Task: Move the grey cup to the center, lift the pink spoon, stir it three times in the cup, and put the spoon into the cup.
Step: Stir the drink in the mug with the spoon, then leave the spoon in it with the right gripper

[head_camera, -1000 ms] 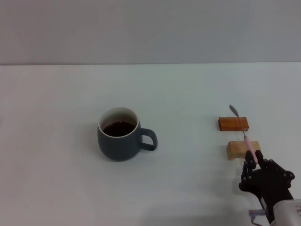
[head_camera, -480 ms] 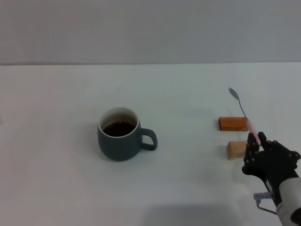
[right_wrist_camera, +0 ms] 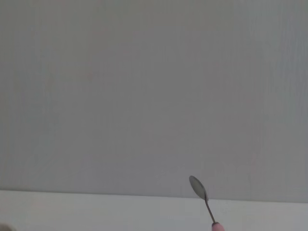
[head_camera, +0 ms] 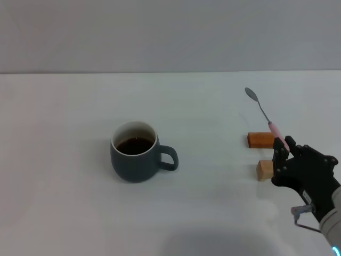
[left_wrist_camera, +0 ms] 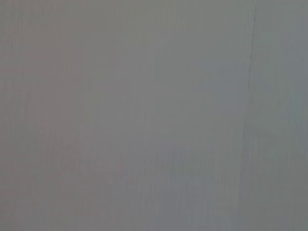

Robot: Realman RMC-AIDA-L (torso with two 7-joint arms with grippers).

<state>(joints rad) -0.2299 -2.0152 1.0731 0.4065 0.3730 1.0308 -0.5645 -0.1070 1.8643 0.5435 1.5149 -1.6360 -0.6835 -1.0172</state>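
Our right gripper [head_camera: 283,151] pinches the slim pink-handled metal spoon [head_camera: 265,117] aloft near the worktop's right edge; we should carry it level to the squat blue-grey ceramic mug [head_camera: 136,153] mid-worktop

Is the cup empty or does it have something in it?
Not empty: the grey cup stands upright with dark liquid inside.

No legible text, label, brand, number or sign appears in any view. The grey cup [head_camera: 139,153], the pink spoon [head_camera: 265,118], both wooden blocks [head_camera: 262,140] and the tabletop [head_camera: 64,213] carry no readable markings.
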